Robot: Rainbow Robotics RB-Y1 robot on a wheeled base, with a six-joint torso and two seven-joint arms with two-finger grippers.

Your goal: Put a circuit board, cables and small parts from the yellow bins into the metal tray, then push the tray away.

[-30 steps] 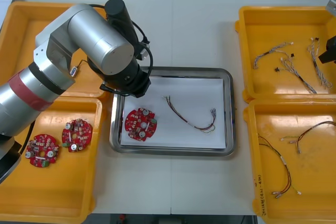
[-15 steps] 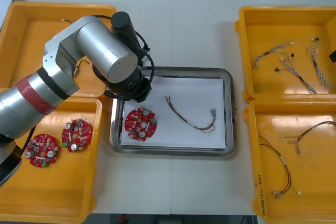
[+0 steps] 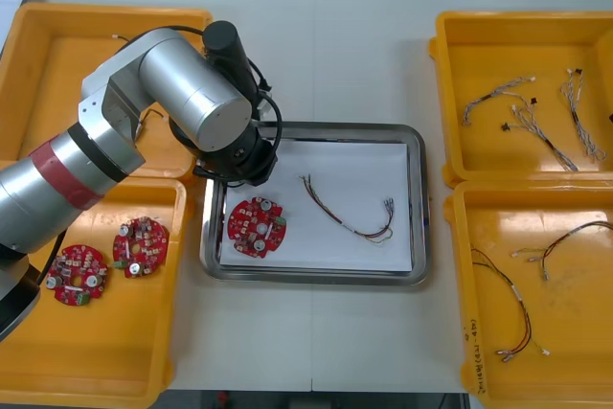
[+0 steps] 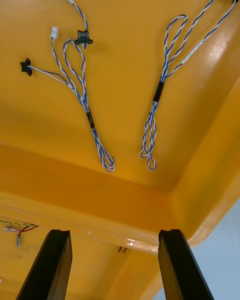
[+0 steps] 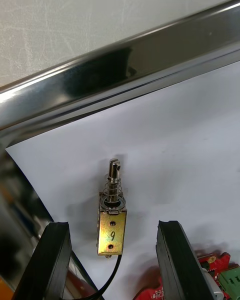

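Left arm has dropped lower; left gripper (image 5: 114,224) hangs wide over the far-left corner of the shiny metal tray (image 3: 419,203), small brass-bodied metal part (image 5: 111,227) lying loose between its fingers, round red circuit board (image 3: 256,228) just nearer. Well right of tray, right gripper (image 4: 114,233) wide above blue-white twisted cables (image 4: 85,105). Risk: part's black lead snags a finger on retreat, dragging it out.

The tray (image 5: 125,75) has a polished, mirror-bright steel rim, and the white sheet (image 5: 170,140) inside looks matt and smooth, like paper. The small metal part (image 5: 111,227) has a brassy, dull-gleaming body and a bare wire spring. My desk (image 5: 100,15) is pale, matt and finely scratched, the yellow bins (image 4: 120,45) are glossy plastic, and my left arm (image 3: 182,88) wears a satin silver shell.
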